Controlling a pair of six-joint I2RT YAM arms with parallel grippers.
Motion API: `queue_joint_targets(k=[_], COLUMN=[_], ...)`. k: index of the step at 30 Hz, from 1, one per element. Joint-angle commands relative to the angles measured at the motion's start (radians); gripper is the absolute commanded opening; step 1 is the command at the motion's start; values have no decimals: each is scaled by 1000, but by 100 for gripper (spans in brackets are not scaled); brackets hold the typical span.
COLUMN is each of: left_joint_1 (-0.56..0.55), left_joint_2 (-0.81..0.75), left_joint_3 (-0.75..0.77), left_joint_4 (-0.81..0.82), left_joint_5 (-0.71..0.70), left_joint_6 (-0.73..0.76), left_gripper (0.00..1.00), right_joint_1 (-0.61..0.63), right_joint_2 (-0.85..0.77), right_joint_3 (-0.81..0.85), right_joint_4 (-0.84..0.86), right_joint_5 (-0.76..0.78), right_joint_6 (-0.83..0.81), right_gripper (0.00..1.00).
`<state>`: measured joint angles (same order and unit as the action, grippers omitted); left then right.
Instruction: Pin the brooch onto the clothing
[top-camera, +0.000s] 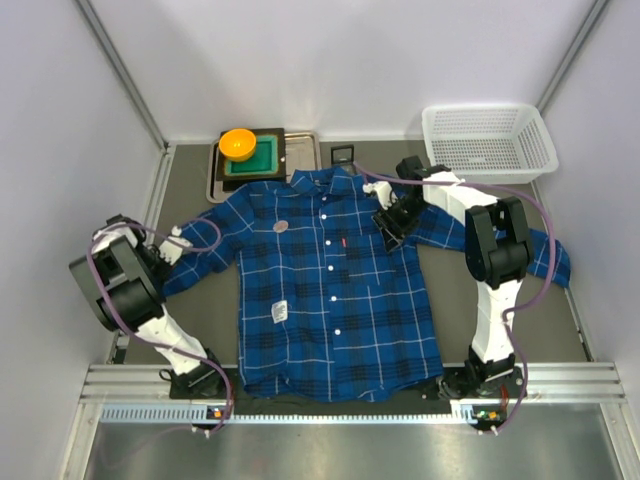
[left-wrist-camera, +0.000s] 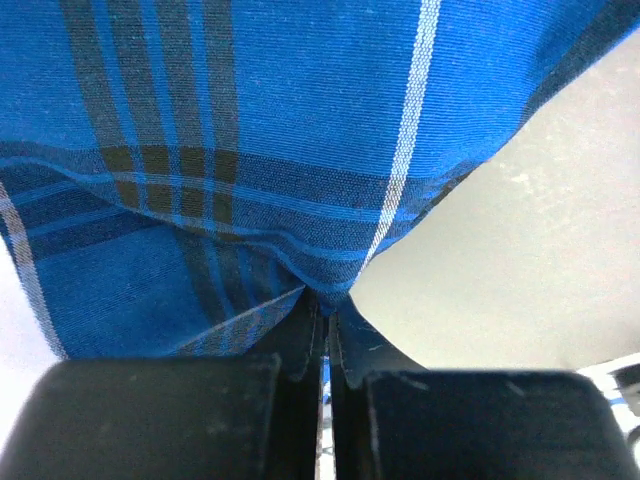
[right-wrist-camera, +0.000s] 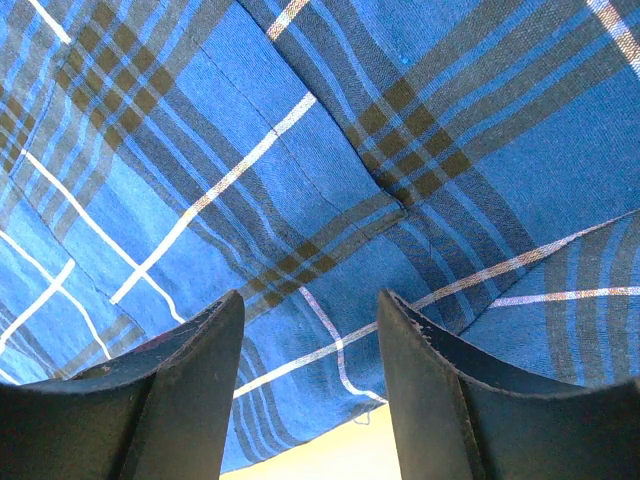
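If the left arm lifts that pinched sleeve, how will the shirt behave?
Probably floppy: the shirt lies flat and its cloth puckers at the shut left jaws, so the sleeve may rise while the body drags. It looks light. The brooch on its chest, if loose, might slide.

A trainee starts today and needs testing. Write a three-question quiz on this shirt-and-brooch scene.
1. True or false: the left gripper is shut on a sleeve of the clothing.
2. Where is the brooch? A: in the white basket. B: on the chest of the clothing. C: in the orange dish.
3. Fill in: the jaws of the right gripper stand ____ above the clothing.

Key: 1 true. 2 B. 3 open.
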<state>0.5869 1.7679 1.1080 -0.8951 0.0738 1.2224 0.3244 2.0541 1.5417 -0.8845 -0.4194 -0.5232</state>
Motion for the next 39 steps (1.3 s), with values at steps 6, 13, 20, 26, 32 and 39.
queue_joint_targets(k=[6,13,20,26,32,39], left_joint_1=[43,126,139,133,-8,-235], left_joint_2=[-171,-183,-167,-225,-269,-210], left_joint_3=[-66,-82,-103,10,116,174], left_joint_4=[-110,-137,-73,-181,-160,-1], left_joint_5=[-49,-83,-120,159,342,340], left_joint_6=[-251,-296,-314,-267,-357,-517], left_gripper=[0,0,14,52,64,66], right_joint_1=[-1,2,-1,-8,-103,-212], right_joint_2=[-57,-74,-94,-141,-140,-25], right_joint_3=[40,-3,-34,-2,106,210], right_joint_4=[-14,-16,-18,-36,-53,-34], right_joint_5=[7,34,45,16,37,200], right_joint_6=[-12,-43,-51,-52,-46,-54], right_gripper=[55,56,55,58,61,56])
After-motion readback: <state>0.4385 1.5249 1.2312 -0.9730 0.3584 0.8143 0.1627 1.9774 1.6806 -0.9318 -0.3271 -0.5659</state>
